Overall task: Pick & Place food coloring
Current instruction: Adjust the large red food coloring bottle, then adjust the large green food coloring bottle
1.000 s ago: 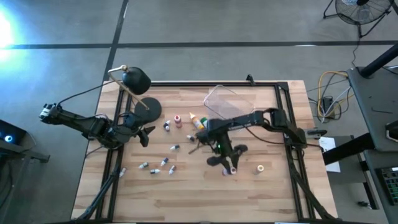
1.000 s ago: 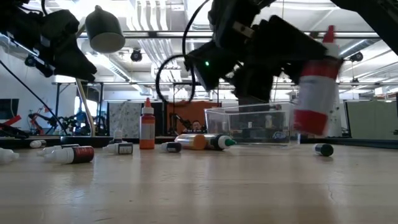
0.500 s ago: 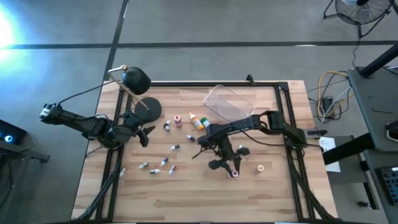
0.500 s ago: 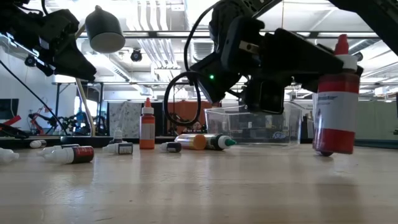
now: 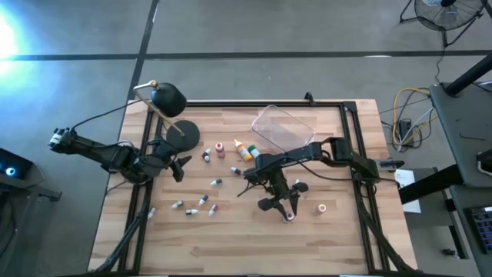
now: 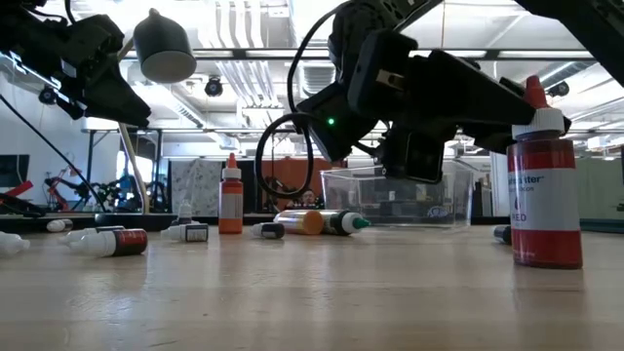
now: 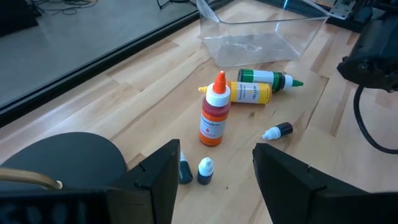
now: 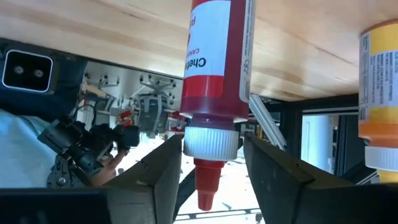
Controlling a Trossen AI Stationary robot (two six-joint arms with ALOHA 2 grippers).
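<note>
- A red food coloring bottle point(image 6: 544, 190) is being stood upright on the table point(image 5: 231, 238), toward the right half, well apart from the clear tub point(image 5: 283, 127); this is judged to be the set-down step of one bottle.
- The right pincer point(image 5: 283, 206) is being kept around that bottle; in the right wrist view the fingers point(image 8: 155, 180) are standing apart on either side of the bottle point(image 8: 214, 93), with gaps showing, so the grip is judged released or nearly so. Whether a pad is touching the body cannot be told.
- The next move is judged to call for a straight lift clear of the cap, so that the tall bottle is not being tipped.
- The left pincer point(image 7: 214, 180) is being held apart and empty over the table's left side, beside the black lamp base point(image 5: 184, 135), facing an upright orange bottle point(image 7: 214, 110).
- Other bottles are lying scattered: a yellow one point(image 7: 249, 93) and a green one point(image 7: 267, 78) near the tub, small ones point(image 5: 201, 201) toward the left.
</note>
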